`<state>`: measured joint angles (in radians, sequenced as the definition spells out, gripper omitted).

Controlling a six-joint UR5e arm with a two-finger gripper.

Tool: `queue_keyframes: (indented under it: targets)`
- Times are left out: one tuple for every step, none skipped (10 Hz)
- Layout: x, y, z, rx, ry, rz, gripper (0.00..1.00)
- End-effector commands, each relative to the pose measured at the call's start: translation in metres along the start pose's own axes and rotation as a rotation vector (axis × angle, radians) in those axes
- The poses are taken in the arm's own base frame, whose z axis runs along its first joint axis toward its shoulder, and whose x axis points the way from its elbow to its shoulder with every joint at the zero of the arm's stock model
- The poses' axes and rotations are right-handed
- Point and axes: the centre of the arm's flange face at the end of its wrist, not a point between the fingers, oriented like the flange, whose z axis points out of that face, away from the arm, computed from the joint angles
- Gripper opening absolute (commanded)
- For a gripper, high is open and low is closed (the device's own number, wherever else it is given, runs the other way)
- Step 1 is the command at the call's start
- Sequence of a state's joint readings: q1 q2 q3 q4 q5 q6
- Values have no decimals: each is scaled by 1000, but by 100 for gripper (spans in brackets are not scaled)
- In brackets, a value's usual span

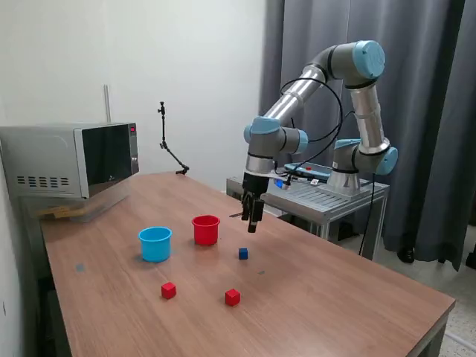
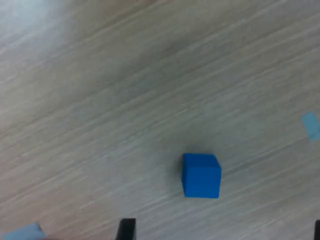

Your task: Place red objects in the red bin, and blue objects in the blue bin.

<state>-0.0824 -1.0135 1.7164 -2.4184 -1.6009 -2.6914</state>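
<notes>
Pincer: the pincer is held above the worktop, pointing down, just behind the blue cube in the exterior view; nothing is seen between its fingers. In the wrist view 2 dark fingertips are seen at opposite sides of the picture's edge, well apart, so the pincer is released.
Blue cube: 1 blue cube is seen, resting flat on the wood-grain worktop, apart from both cups and from the fingertips.
Red cubes: 2 are seen on the worktop, nearer the camera than the cups; 1 red cube lies in front of the blue cup, the other red cube lies toward the exterior view's right, in front of the blue cube.
Red cup: the red cup stands upright, just beside the blue cup, on the exterior view's right of it.
Blue cup: the light blue cup stands upright; contents cannot be told.
Tape marks: 2 pale blue patches are seen on the worktop in the wrist view.
Background: a microwave is seen at the worktop's far corner on the exterior view's left.
</notes>
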Motion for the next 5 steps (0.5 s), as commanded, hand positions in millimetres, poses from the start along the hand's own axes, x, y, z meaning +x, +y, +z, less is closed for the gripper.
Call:
queue_keyframes:
  targets:
    - [2,3,17,-3,-3,4,100]
    - [4,4,23,-4,2,0,100]
    - [6,3,29,-9,8,-9,100]
    - [6,4,33,-9,8,-35,100]
    - [6,4,34,-10,8,-50,100]
